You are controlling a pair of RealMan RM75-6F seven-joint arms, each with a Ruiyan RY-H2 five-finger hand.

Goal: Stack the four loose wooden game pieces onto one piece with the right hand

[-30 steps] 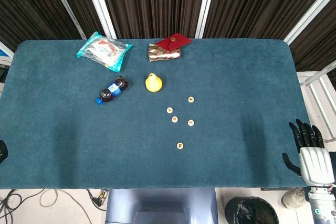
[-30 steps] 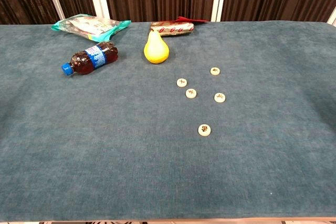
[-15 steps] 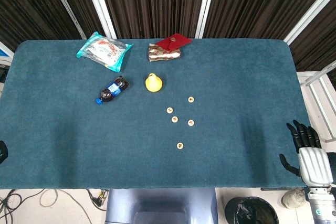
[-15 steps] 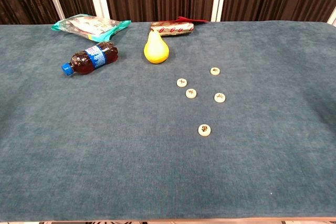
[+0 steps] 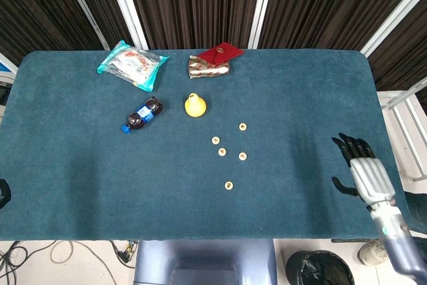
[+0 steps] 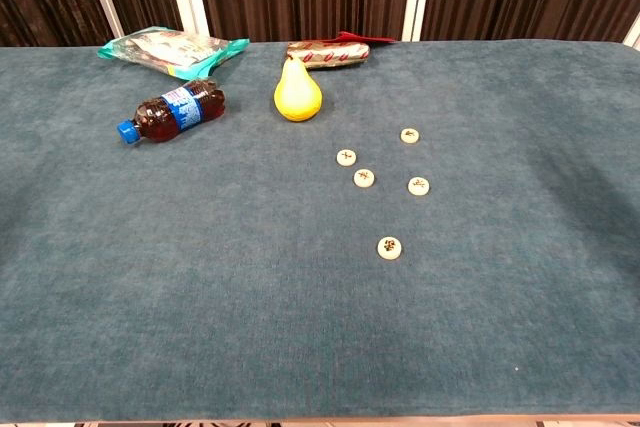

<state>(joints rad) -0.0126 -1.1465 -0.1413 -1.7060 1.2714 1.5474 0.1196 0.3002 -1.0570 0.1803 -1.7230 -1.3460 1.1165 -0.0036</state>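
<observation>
Wooden game pieces (image 5: 227, 152) lie loose and flat near the table (image 5: 80, 178) middle, none stacked. Your right hand (image 5: 360, 170) hovers at the right edge, fingers spread, holding nothing.

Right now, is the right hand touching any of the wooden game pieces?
Apart. The head view shows the right hand open over the table's right edge, with bare blue cloth between it and the nearest game pieces. All five lie separate, unstacked.

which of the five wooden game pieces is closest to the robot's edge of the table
The lone wooden piece at the bottom of the cluster; the other four pieces sit farther back, toward the pear.
</observation>
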